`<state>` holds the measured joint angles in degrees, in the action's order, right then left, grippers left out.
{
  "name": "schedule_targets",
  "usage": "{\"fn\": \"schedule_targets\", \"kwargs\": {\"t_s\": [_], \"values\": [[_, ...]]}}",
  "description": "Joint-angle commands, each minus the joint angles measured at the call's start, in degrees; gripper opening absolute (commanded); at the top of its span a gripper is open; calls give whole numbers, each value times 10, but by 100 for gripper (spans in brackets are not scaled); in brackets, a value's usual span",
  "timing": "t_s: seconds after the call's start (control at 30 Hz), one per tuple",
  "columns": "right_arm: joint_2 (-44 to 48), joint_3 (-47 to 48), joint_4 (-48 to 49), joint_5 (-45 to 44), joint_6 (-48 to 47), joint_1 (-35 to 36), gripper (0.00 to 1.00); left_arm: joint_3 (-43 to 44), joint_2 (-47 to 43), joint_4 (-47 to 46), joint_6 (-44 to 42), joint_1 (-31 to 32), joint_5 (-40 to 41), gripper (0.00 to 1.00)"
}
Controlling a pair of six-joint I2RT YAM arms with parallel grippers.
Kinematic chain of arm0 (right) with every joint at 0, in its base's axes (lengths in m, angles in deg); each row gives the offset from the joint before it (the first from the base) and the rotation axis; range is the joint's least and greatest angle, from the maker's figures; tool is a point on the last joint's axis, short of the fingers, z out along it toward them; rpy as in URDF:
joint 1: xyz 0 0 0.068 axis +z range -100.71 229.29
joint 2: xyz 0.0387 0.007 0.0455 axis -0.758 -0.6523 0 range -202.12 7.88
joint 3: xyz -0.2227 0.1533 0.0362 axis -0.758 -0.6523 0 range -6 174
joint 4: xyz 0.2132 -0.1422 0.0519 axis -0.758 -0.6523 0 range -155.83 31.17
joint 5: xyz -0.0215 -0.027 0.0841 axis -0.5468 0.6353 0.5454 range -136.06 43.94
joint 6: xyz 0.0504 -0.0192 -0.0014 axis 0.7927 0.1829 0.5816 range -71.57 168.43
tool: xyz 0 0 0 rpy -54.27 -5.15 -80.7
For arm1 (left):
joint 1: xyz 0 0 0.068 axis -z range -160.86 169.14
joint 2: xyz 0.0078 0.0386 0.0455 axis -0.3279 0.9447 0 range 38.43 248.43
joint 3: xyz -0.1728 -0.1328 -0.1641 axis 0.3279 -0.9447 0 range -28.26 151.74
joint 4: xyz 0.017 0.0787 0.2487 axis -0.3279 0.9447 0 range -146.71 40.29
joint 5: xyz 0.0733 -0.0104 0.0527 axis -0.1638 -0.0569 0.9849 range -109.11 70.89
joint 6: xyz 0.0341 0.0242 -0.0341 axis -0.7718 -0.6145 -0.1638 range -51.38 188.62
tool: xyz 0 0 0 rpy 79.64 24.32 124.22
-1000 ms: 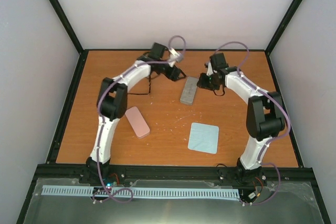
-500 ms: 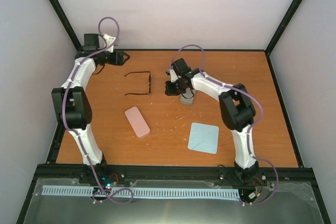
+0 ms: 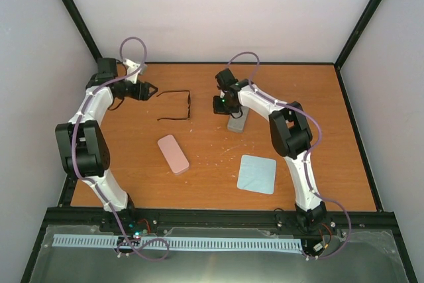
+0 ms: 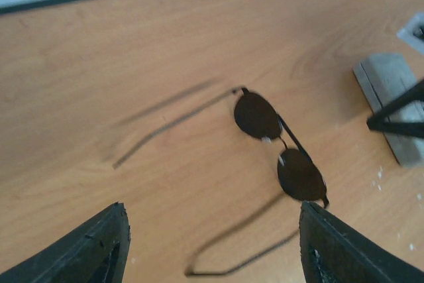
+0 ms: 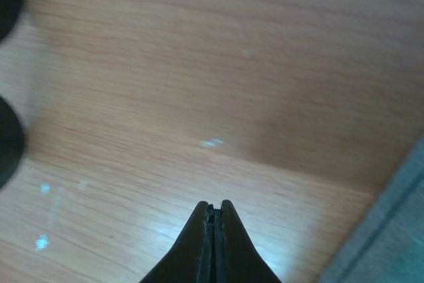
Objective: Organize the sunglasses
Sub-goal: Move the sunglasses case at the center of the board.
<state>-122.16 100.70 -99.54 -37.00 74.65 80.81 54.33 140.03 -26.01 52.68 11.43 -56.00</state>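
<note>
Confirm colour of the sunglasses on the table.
The sunglasses are black: thin wire frame, dark lenses. Best seen in left wrist view.

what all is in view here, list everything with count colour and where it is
sunglasses: one pair, dark frame and lenses, temple arms unfolded, lying on the table's far left-centre
grey case: one, grey, far centre, right of the sunglasses
pink case: one, pink, left-centre, nearer than the sunglasses
cloth: one, pale blue, square, near right-centre
table: one, orange-brown wood, black edging
arms: two, white with black joints, bases at the near edge
left gripper: one, black, open, facing the sunglasses from the left
right gripper: one, black, shut, over the table beside the grey case's far end
</note>
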Motion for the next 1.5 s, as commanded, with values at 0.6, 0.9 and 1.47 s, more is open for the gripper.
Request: {"fn": "schedule_targets", "kwargs": {"t_s": [0.6, 0.9, 1.47], "values": [[31, -119, -30, -52, 17, -118, 3, -136, -129, 285, -393, 0, 16, 70], [34, -117, -48, -87, -27, -188, 3, -187, -151, 332, -495, 0, 90, 70], [116, -134, -48, -116, -85, -225, 20, -240, -123, 275, -540, 7, 191, 68]]}}
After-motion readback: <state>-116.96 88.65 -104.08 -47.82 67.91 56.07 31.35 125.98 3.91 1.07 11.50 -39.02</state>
